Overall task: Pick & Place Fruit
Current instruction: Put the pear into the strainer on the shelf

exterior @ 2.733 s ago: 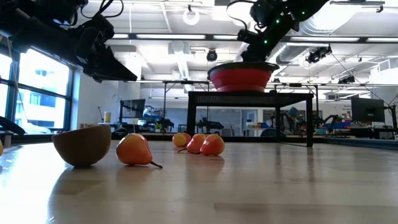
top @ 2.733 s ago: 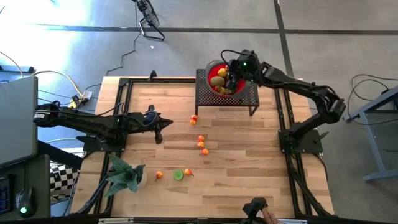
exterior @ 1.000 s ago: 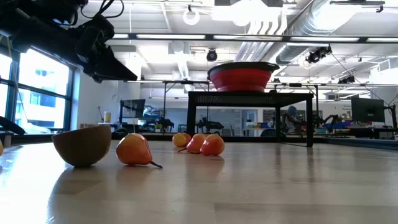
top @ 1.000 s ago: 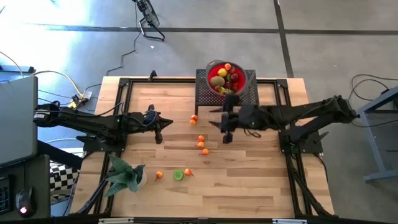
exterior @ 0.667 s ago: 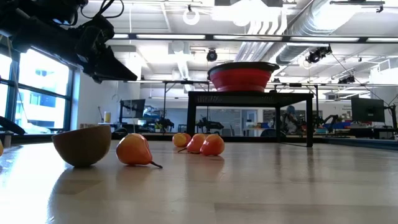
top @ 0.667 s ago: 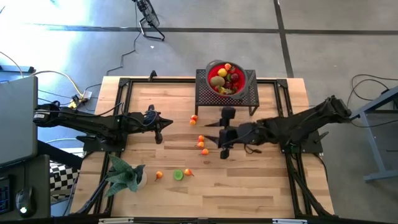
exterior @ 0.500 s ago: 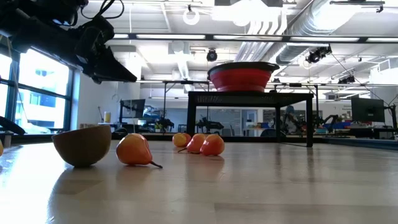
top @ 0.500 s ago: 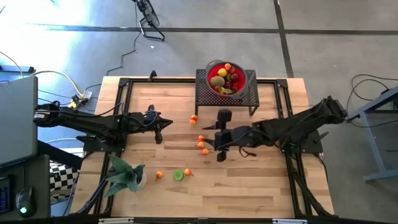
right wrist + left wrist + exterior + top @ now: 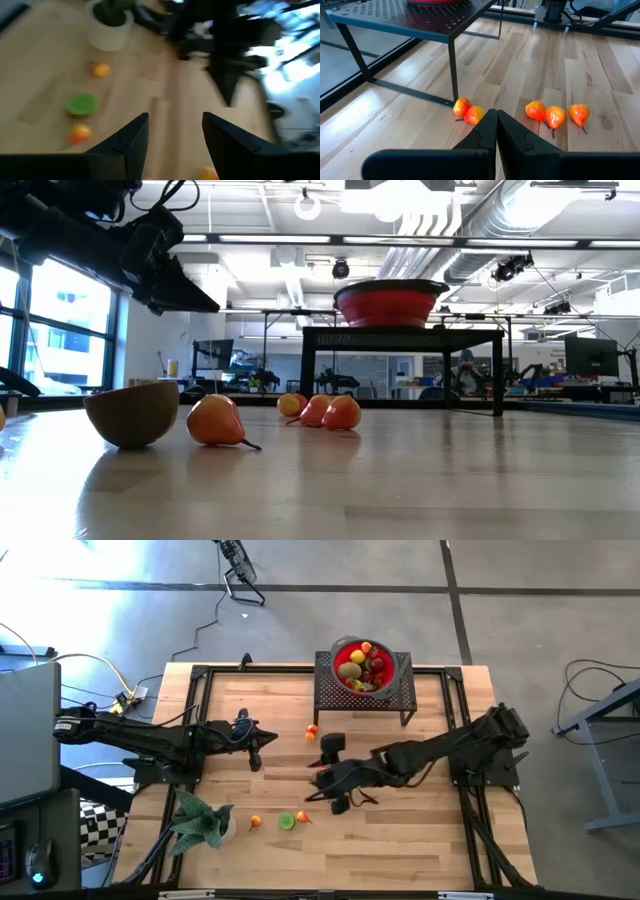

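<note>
The right hand (image 9: 322, 792) is hovering open and empty over the counter (image 9: 400, 830), beside loose fruit (image 9: 287, 821). The left hand (image 9: 262, 745) is waiting shut, empty.

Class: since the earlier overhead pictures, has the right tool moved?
Yes. The right tool has left the red bowl on the mesh stand, swinging across the table toward the loose fruit.

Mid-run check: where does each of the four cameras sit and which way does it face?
High: overhead, straight down; both arms, red bowl on its stand.
Low: table height, looking level; bowl, orange fruit, left arm.
Left wrist: past the shut left gripper at orange fruit.
Right wrist: past the open right gripper at the kiwi half.
Shared: high and right wrist both show the kiwi half.
</note>
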### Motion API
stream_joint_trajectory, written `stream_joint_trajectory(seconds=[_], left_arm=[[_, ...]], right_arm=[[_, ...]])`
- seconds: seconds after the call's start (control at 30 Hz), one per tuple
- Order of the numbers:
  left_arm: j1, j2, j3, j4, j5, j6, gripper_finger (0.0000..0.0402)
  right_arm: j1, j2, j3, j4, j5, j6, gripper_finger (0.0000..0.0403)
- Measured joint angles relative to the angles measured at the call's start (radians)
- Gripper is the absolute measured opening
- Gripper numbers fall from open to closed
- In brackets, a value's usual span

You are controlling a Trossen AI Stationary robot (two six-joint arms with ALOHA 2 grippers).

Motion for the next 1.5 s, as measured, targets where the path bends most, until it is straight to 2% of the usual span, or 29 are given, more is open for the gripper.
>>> stream_joint_trajectory(seconds=[0.23,0.63,1.07,1.5], left_arm=[[0.0,0.0,0.0,-0.011,-0.003,0.0,0.0006],[0.0,0.0,0.0,-0.046,-0.003,0.0,0.0006],[0.0,0.0,0.0,-0.053,-0.002,0.0,0.0006],[0.0,0.0,0.0,-0.059,0.001,0.0,0.0006]], right_arm=[[-0.049,0.076,0.001,-0.048,-0.208,0.103,0.0178],[-0.1,0.182,0.001,-0.103,-0.357,0.099,0.0178],[-0.105,0.282,0.0,-0.128,-0.407,0.101,0.0178],[-0.112,0.344,0.0,-0.14,-0.387,0.103,0.0178]])
